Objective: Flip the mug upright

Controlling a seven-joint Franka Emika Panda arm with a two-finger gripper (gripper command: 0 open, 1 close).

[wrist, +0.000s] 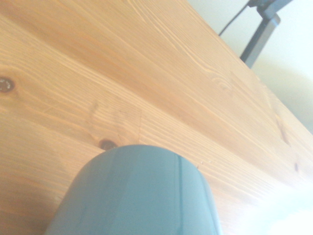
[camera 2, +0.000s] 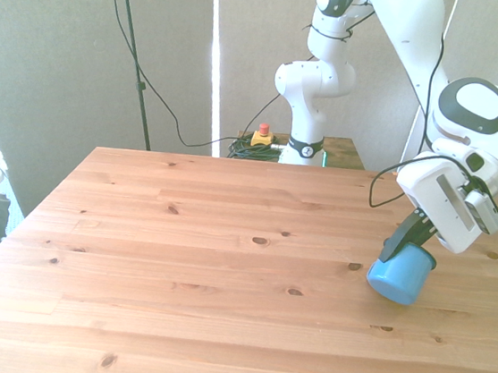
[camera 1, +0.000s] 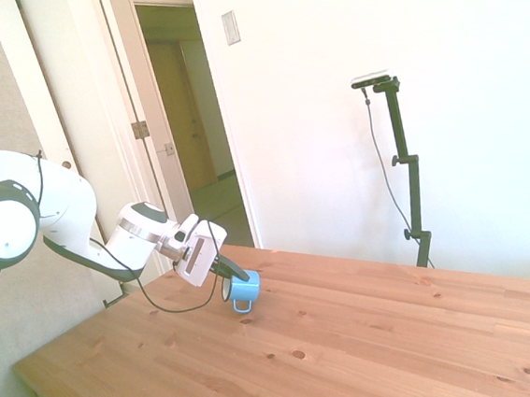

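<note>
The gripper (camera 2: 407,243) is closed on the rim of the mug (camera 2: 398,273), which is held tilted at the fingertips, its base pointing away from the hand and its lower edge at the wooden table (camera 2: 221,273). The blue handle (camera 1: 242,306) is seen beneath the mug.

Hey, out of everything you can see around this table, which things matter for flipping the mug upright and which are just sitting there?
Part of the job:
- the mug, tilted at the gripper's tip, near the front view's right edge
- the gripper, its fingers at the mug's rim
- the table, where the mug should stand

Just lying about:
- red and yellow button box, behind the table's far edge
- bundle of dark cables beside it
</note>
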